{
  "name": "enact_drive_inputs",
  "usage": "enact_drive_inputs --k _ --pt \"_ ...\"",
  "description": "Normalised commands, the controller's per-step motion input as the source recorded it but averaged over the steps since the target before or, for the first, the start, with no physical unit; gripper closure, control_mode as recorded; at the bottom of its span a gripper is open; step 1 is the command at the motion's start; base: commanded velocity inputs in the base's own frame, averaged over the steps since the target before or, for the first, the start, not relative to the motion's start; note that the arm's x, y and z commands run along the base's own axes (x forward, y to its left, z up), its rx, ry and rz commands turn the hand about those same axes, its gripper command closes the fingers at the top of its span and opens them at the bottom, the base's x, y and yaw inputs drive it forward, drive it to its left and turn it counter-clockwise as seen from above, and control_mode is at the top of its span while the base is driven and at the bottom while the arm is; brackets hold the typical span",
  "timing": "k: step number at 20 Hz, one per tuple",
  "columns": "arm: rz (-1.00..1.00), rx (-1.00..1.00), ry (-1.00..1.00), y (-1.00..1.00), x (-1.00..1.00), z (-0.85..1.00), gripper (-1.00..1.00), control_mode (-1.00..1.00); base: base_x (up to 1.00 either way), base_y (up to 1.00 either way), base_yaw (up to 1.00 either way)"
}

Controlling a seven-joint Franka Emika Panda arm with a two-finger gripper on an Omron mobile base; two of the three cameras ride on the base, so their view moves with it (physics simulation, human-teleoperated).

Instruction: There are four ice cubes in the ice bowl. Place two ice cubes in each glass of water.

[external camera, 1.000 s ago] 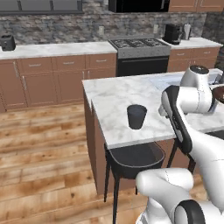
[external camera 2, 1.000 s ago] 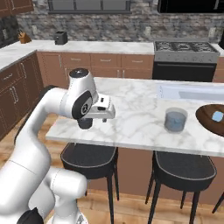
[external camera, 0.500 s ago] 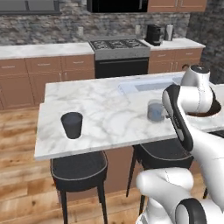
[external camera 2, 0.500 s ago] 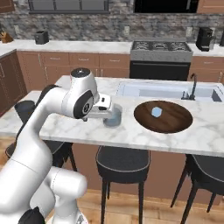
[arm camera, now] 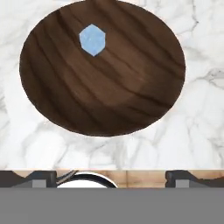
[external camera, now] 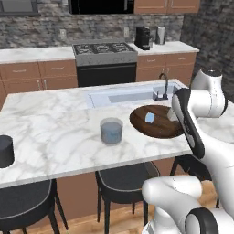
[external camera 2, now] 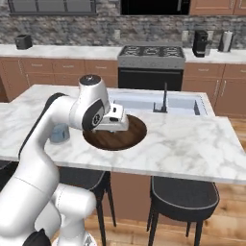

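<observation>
Driven sideways along the counter since half a second ago, now facing round dark-brown wooden bowl [arm camera: 103,65]. Jaws spread wide, grasping nothing. One pale-blue ice cube [arm camera: 92,40] left inside, far side; see-through grey glass [external camera: 111,131] to its left. Last cube probably remaining.

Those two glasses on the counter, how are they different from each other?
The grey glass is see-through, with bluish water showing inside; the black glass is dark and opaque. The grey glass stands mid-counter beside the bowl, while the black glass sits far off at the counter's left end. Both are short upright tumblers of similar size on the marble counter.
</observation>
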Motion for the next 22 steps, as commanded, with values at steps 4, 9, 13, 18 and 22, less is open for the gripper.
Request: enact_drive_inputs --k 4,9,13,18,22 --pt "0.00 0.00 0.00 0.00 0.00 0.00 -1.00 1.00 1.00 0.17 -0.17" --pt "-0.15 -0.02 0.00 0.34 0.60 -0.04 -1.00 -1.00 0.40 0.19 -0.11" --pt "-0.24 -0.01 0.00 0.95 0.99 -0.10 -1.00 -1.00 0.00 0.00 0.00" --pt "-0.28 0.00 0.03 0.15 0.69 -0.16 -1.00 -1.00 0.00 0.00 0.00" --pt "-0.20 0.08 0.06 -0.17 0.15 -0.15 -1.00 -1.00 0.00 0.00 0.00"
